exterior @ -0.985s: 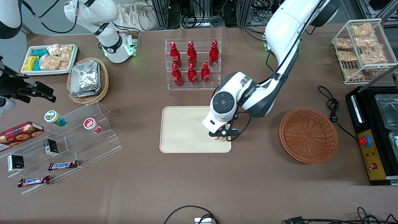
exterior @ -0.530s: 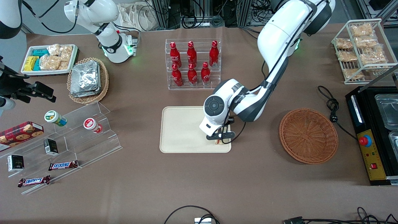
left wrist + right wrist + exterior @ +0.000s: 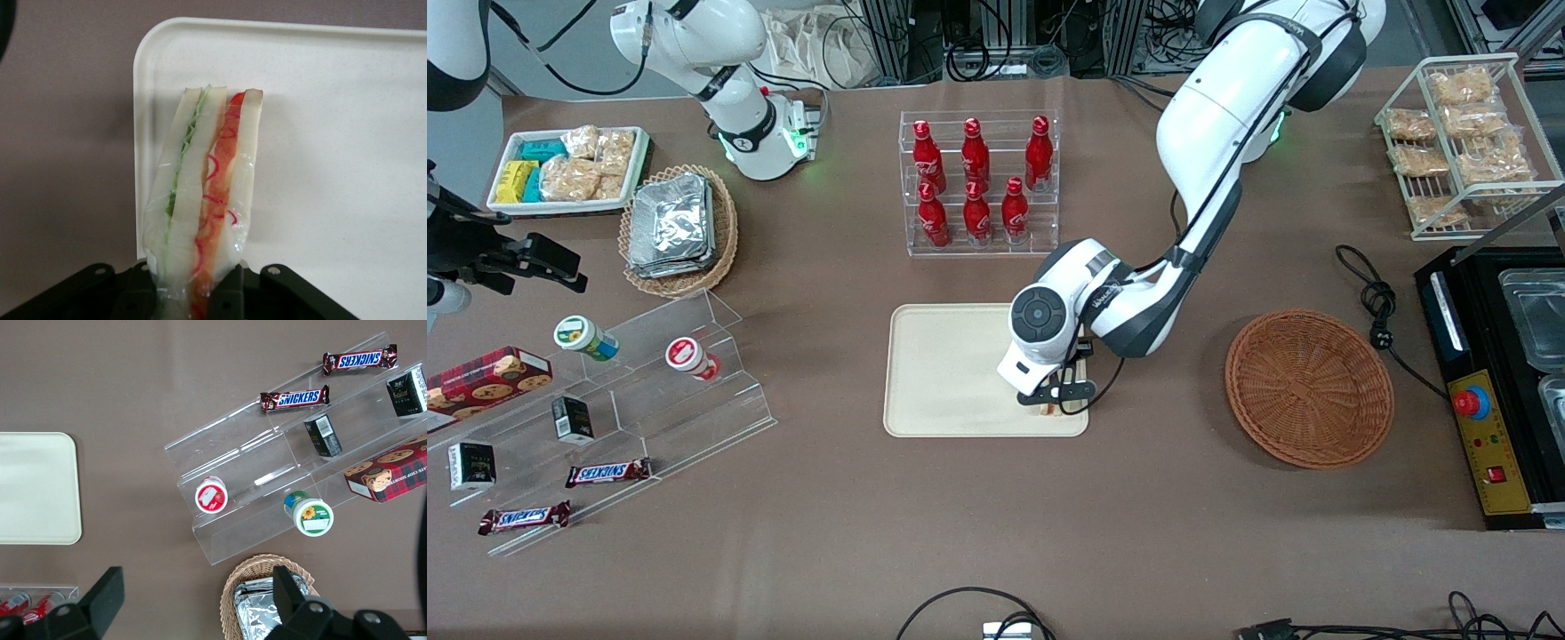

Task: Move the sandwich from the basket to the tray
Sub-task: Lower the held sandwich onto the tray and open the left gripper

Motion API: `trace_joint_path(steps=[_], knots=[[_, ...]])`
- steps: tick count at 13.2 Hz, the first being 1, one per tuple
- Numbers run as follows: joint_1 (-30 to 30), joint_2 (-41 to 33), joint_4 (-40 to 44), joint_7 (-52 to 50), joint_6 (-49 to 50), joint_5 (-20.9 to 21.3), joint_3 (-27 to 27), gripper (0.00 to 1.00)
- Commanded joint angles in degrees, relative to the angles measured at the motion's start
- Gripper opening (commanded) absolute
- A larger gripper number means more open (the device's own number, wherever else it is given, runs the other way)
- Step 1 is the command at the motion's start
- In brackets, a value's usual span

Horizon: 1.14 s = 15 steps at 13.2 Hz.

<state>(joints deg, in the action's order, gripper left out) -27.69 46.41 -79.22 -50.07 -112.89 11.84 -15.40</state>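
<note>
My left gripper [image 3: 1056, 402] is over the cream-beige tray [image 3: 947, 373], at the tray's corner nearest the front camera on the working arm's side. It is shut on the sandwich [image 3: 207, 193], a plastic-wrapped wedge of white bread with green and orange-red filling. In the wrist view the two black fingers [image 3: 230, 293] clamp its end, and the wedge hangs over the tray's corner [image 3: 320, 133] close to the rim. In the front view only a sliver of the sandwich [image 3: 1060, 410] shows under the wrist. The round reddish-brown basket [image 3: 1309, 388] holds nothing and lies toward the working arm's end.
A clear rack of red bottles [image 3: 978, 182] stands farther from the front camera than the tray. A clear stepped stand [image 3: 649, 391] with snacks and cups lies toward the parked arm's end. A black appliance [image 3: 1494, 373] and a cable [image 3: 1378, 311] lie beside the basket.
The left gripper, with the sandwich, has come down closer to the tray, over the tray's corner. The arm's upper links have swung toward the parked arm's end.
</note>
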Motion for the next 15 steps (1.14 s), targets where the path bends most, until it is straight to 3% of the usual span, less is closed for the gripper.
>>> trace_joint_path(steps=[1,2,3,4,5,15], knots=[[-1.0,0.6,1.6,-1.5,0.1,0.9,0.6,0.08],[-1.0,0.6,1.6,-1.5,0.1,0.8,0.6,0.17],[-1.0,0.6,1.6,-1.5,0.1,0.8,0.6,0.32],[-1.0,0.6,1.6,-1.5,0.1,0.8,0.7,0.55],[-1.0,0.5,1.6,-1.0,0.1,1.1,0.8,1.0],[-1.0,-0.8,1.7,-1.5,0.2,0.6,1.2,1.0]])
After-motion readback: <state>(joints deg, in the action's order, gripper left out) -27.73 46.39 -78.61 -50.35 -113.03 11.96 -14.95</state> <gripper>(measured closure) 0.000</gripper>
